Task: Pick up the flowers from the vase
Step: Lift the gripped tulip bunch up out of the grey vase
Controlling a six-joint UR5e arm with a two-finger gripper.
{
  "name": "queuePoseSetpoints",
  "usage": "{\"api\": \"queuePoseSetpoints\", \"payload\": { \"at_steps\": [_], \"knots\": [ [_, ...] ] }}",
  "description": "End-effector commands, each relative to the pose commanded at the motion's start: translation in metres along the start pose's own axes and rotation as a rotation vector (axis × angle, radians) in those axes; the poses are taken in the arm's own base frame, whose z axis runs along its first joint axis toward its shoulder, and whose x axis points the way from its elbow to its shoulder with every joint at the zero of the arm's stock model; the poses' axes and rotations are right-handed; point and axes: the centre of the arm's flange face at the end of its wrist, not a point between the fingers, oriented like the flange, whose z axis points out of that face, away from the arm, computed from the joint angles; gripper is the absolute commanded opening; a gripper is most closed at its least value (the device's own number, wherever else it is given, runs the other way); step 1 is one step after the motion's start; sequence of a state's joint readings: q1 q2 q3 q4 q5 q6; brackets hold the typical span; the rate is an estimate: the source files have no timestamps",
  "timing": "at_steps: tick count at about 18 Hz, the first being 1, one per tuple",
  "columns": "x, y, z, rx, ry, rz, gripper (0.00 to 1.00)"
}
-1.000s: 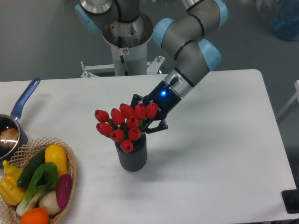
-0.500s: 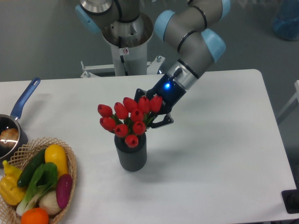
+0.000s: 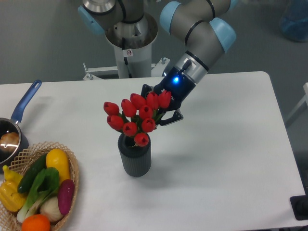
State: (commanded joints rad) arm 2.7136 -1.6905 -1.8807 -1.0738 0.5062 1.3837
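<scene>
Camera view: end effector (image 3: 161,107) clamped on flowers (image 3: 137,116) above vase (image 3: 135,160), wicker basket (image 3: 44,191) and saucepan (image 3: 13,127) well left.

Flowers (image 3: 137,115): red tulip bunch stood tilted above the vase (image 3: 135,160), lowest bud at its mouth.
Gripper (image 3: 161,108): clamped around the bunch from behind.
Basket (image 3: 72,166): held vegetables, front left.
Saucepan (image 3: 19,113): at left edge.
</scene>
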Motion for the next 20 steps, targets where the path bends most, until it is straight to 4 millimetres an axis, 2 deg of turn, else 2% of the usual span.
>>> {"api": "queuePoseSetpoints", "payload": {
  "at_steps": [9, 20],
  "knots": [
    [0.012, -0.022, -0.013, 0.007, -0.023, -0.057, 0.32],
    [0.01, -0.053, -0.032, 0.091, -0.036, -0.113, 0.32]
  ]
}}
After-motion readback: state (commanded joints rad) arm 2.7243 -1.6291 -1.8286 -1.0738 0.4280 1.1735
